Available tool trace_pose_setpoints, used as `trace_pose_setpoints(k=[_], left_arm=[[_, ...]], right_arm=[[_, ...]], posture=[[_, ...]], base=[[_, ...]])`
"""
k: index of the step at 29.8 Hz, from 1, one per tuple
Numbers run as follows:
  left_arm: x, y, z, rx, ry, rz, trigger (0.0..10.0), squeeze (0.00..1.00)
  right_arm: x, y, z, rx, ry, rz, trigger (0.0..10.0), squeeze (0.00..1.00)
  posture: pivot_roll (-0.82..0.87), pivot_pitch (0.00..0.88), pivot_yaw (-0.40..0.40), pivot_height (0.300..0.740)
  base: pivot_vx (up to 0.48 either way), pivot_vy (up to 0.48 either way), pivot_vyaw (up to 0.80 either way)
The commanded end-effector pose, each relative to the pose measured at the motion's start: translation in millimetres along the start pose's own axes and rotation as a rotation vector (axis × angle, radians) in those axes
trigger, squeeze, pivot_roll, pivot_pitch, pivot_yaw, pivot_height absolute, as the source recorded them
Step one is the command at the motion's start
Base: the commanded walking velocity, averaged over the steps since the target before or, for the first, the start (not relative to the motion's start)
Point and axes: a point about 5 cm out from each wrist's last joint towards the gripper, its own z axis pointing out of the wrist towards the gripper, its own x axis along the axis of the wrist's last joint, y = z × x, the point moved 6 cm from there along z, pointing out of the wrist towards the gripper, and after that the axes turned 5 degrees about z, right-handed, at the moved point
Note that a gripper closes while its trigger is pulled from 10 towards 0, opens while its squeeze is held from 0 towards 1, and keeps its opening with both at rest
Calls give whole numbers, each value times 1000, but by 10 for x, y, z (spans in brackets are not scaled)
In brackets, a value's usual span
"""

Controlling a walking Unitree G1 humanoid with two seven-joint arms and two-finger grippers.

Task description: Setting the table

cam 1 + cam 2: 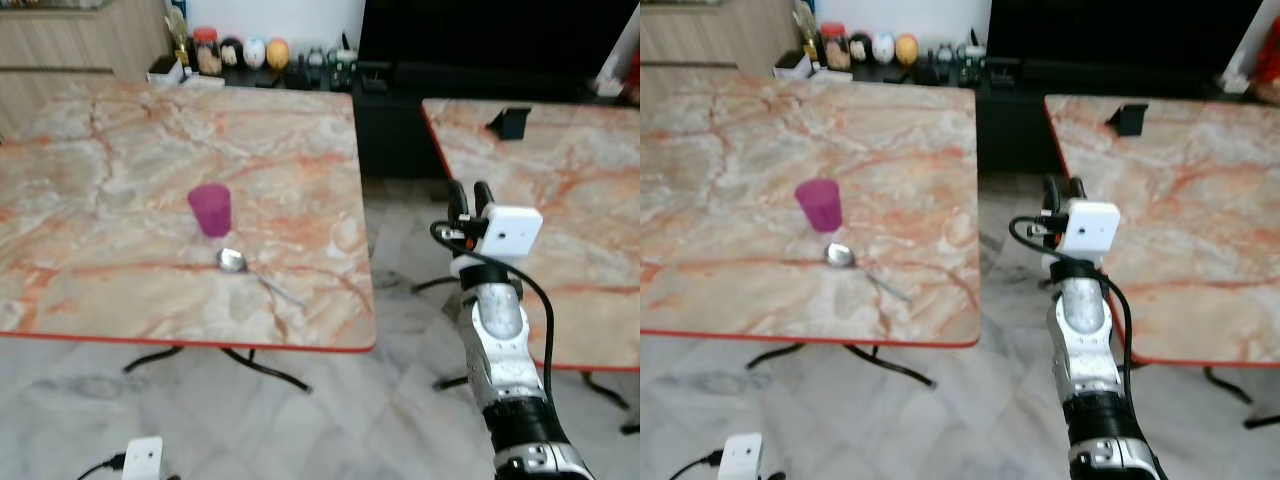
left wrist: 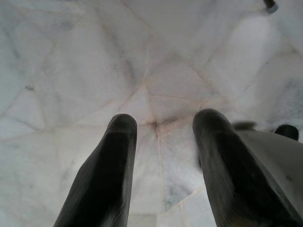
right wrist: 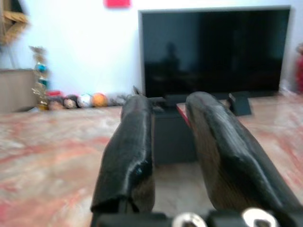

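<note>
Left eye view: a marble tabletop (image 1: 120, 130) is carrying a purple cup (image 1: 210, 209) and a spoon (image 1: 240, 265).

Just in front of the cup, the spoon is lying with its bowl nearest it. Well to the cup's right, the right tool (image 1: 469, 203) is hovering over the gap between tabletops, fingers (image 3: 130, 142) slightly apart, empty. The left tool (image 2: 161, 142) is hanging over the floor (image 2: 71, 61), fingers apart.

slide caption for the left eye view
Right gripper raised between two marble tables; purple cup and spoon wait on the left one.

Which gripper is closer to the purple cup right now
Right. The right gripper is raised in the gap between the tables, off the purple cup's right. The left gripper hangs low over the floor.
</note>
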Motion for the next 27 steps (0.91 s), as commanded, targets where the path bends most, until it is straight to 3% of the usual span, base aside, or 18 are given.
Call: trace_pose_setpoints(k=[1, 27], left_arm=[[-32, -37, -6, 2, -12, 18, 10000, 0], [-29, -40, -6, 0, -11, 25, 10000, 0]], right_arm=[[76, -52, 43, 13, 28, 6, 10000, 0], [49, -174, 67, 49, 23, 23, 10000, 0]], posture=[[-33, 0, -25, 740], [-27, 0, -30, 740]], base=[[0, 315, 0], [0, 314, 0]])
